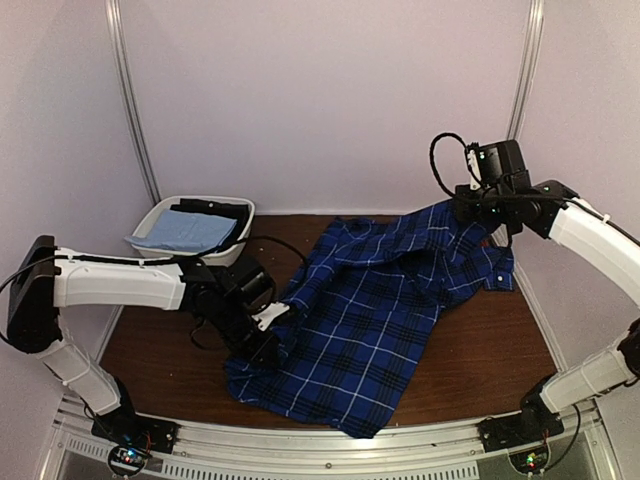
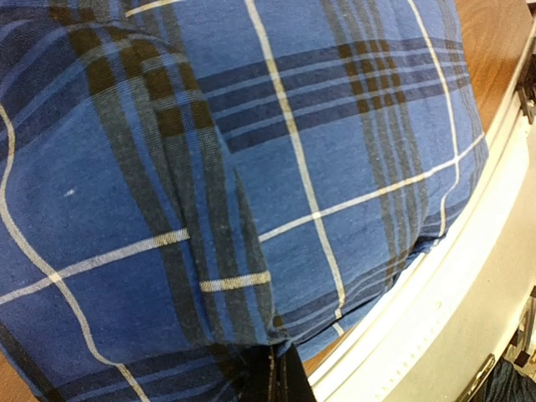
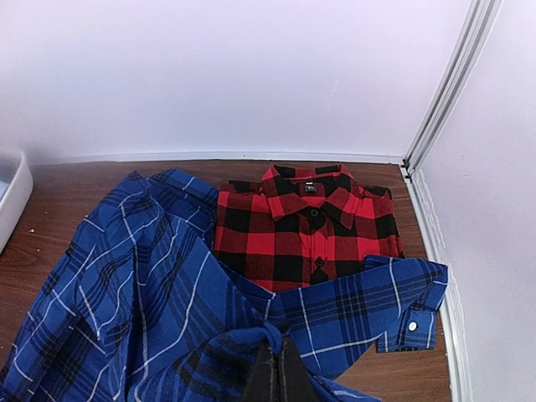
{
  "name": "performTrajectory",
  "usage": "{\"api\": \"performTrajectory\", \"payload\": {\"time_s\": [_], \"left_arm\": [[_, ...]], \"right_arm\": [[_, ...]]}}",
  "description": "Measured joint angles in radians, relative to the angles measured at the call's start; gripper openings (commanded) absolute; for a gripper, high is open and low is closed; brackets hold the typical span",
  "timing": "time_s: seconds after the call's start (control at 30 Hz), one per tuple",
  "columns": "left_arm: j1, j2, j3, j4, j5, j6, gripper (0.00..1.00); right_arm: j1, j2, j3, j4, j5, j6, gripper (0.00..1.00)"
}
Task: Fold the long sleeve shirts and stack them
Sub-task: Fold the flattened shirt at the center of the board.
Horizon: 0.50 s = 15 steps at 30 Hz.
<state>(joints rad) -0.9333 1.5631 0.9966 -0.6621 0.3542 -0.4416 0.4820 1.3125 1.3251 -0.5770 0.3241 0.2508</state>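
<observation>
At 2 o'clock, red check shirt [image 3: 306, 230] looks folded, done. Centre: blue plaid shirt [image 1: 370, 320] unfolded, overlapping it. Left gripper [image 1: 265, 322], right gripper [image 1: 480, 205] both clenched on blue cloth; fold, stack remain.

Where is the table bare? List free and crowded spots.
Free: wood at near right, between the blue plaid shirt and the table's right edge; a small far patch between the white bin and that shirt; the near-left corner, by the left arm. Crowded: the middle, covered by the shirt; the far right corner, holding the red shirt.
</observation>
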Motion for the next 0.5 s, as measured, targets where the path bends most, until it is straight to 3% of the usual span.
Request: {"api": "performTrajectory", "payload": {"time_s": [0.1, 0.27, 0.5], "left_arm": [[0.000, -0.005, -0.002, 0.005, 0.028, 0.014, 0.00], [0.000, -0.022, -0.007, 0.011, 0.058, 0.032, 0.08], [0.000, -0.008, -0.042, 0.037, 0.095, 0.031, 0.37]], "right_arm": [[-0.008, 0.002, -0.001, -0.004, 0.002, -0.008, 0.00], [-0.012, 0.003, -0.003, -0.003, -0.012, -0.015, 0.00], [-0.010, 0.011, -0.054, -0.001, -0.090, -0.022, 0.00]]}}
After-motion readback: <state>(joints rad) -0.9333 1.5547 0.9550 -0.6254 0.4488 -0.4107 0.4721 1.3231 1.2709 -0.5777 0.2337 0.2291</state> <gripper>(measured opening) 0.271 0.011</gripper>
